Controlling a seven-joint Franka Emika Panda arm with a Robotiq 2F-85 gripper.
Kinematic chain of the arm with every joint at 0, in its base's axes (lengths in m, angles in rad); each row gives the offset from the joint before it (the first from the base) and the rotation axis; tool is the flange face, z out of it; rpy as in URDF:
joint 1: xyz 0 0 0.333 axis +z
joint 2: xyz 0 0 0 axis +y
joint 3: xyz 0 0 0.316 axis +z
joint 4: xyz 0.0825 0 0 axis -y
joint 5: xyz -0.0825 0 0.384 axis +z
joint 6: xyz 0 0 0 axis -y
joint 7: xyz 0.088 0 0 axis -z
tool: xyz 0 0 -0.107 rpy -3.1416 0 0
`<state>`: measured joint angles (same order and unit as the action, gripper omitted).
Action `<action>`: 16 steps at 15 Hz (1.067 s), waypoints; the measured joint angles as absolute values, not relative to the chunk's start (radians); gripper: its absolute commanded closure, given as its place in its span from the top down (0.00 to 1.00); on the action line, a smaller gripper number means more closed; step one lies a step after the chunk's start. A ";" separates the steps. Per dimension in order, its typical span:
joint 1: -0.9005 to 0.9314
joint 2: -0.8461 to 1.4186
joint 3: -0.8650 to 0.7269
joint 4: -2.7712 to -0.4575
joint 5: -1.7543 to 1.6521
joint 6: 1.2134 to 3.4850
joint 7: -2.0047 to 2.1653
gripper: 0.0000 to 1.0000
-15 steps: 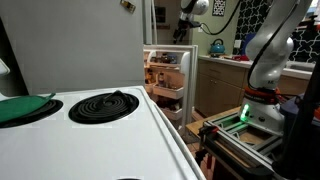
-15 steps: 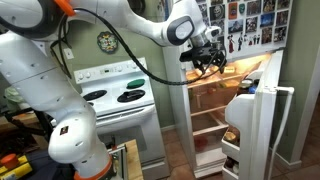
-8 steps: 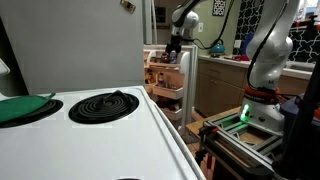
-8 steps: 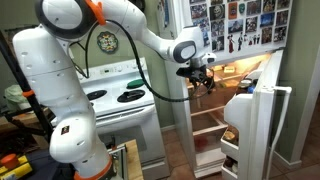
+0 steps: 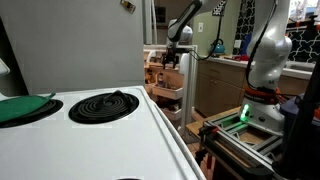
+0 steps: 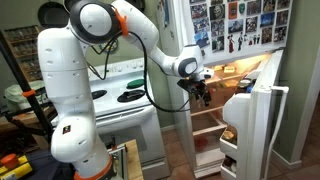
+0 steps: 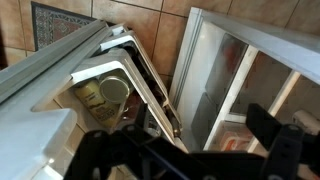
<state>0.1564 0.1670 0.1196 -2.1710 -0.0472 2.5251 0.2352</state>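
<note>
- Wrist view — black metal gripper (image 7: 190, 152) spread wide, empty.
- Tall white refrigerator door (image 6: 262, 130) (open) — probably heavy, stiff; best held at its free edge.

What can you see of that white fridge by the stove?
The white refrigerator stands beside the stove, lower door swung wide open. Inside glows orange, with shelves; food sits in the door racks. Photos cover the upper door. The open black gripper hangs before the shelves, seemingly touching nothing.
</note>
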 measured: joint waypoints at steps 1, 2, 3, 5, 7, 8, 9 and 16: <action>0.156 0.168 0.119 -2.170 -0.048 2.525 0.238 1.00; 0.156 0.168 0.119 -2.168 -0.048 2.525 0.239 1.00; 0.156 0.168 0.119 -2.166 -0.048 2.525 0.240 1.00; 0.157 0.168 0.119 -2.164 -0.047 2.525 0.240 1.00; 0.165 0.177 0.119 -2.164 -0.063 2.527 0.296 1.00; 0.174 0.185 0.116 -2.164 -0.084 2.539 0.350 1.00; 0.185 0.196 0.111 -2.164 -0.110 2.556 0.413 1.00; 0.297 0.293 0.021 -2.142 -0.377 2.586 0.855 1.00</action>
